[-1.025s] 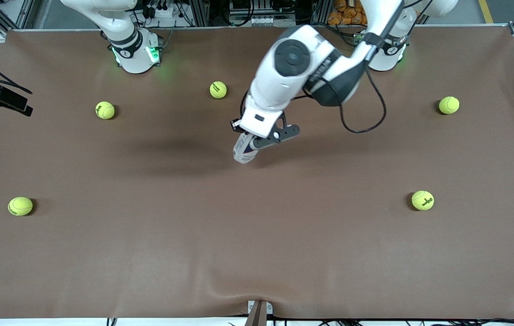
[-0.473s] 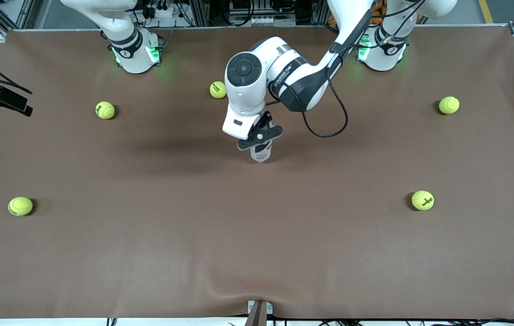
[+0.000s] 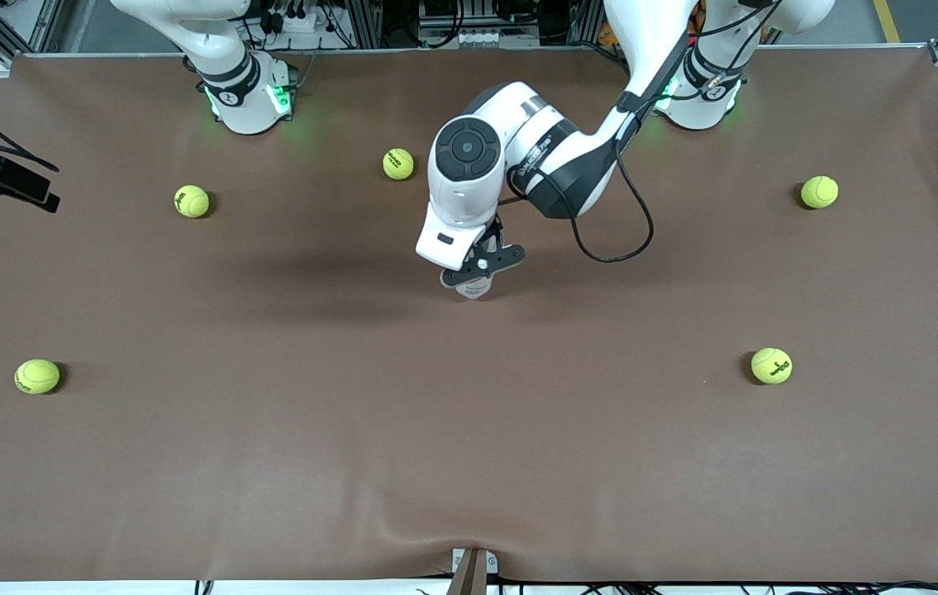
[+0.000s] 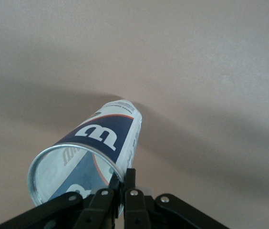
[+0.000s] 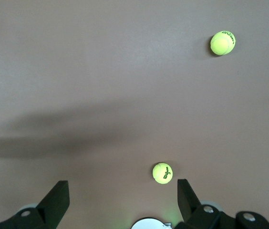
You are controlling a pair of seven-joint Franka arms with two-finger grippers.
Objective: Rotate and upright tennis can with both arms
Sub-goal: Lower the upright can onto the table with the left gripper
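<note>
Starting at the right arm's end of the brown tabletop (image 3: 270, 463), we see the right arm folded back by its green-lit base, waiting. Its black two-finger right gripper (image 5: 123, 200) hangs high over the tabletop with the fingers (image 5: 58, 198) spread wide and nothing between them; below it lie only two fuzzy yellow-green tennis balls (image 5: 162, 172), well apart from each other.

Moving toward the middle, the white jointed left arm (image 3: 469, 178) reaches down from its base over the centre of the tabletop. The left gripper (image 4: 122, 186) has its fingers (image 4: 130, 179) clenched on the silvery rim of the slim cylindrical tennis can with the white and dark blue label and white "W" (image 4: 98, 145). The pinch takes only the thin wall at the open mouth, not the body.

The relation that matters here: the can's long axis runs straight away from the left fingers down to the tabletop, so we judge it close to upright, with its closed end at or just above the surface. The left arm is far nearer; the right is well apart from the can.
</note>
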